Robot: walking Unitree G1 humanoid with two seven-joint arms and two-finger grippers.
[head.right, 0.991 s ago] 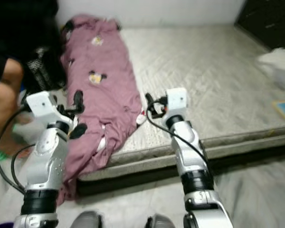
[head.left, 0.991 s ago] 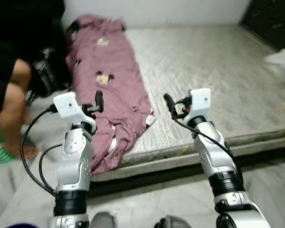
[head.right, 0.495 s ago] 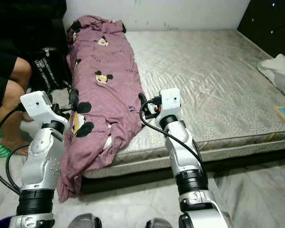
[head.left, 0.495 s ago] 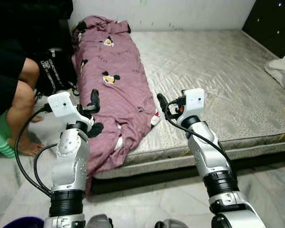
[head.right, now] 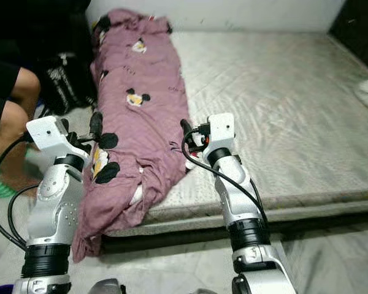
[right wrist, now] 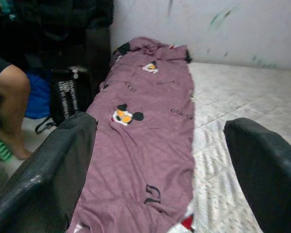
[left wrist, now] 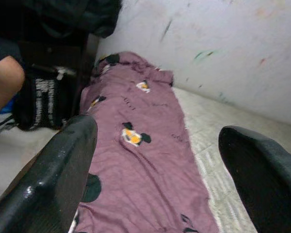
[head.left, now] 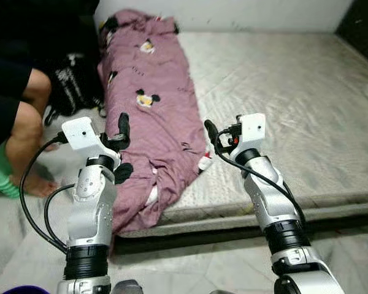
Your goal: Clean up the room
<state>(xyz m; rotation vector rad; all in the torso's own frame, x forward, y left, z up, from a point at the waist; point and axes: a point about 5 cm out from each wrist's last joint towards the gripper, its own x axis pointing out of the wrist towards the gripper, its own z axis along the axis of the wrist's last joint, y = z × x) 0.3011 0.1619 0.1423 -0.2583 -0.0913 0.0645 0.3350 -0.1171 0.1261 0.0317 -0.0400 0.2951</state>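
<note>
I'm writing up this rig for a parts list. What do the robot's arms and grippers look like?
Both arms are silver metal with black ribbed bands near the base. Each wrist carries a white boxy camera housing, and black cables loop along each arm. The left gripper and right gripper each have two long black fingers.

A bedroom in a lived-in home. Low grey quilted mattress (head.left: 294, 104) laid almost on the pale tiled floor (head.left: 190, 269), running from 6 o'clock up to 12. Long mauve bedsheet printed with cartoon mouse figures (head.left: 150, 110) stretched along the mattress edge toward 11 o'clock, spilling over onto the floor. Scuffed white plaster wall (left wrist: 208, 53) at 12 o'clock. Black woven bag with white lettering (head.left: 70, 86) at 10 o'clock. Bare leg of a seated person (head.left: 27, 141) at 9 o'clock.
</note>
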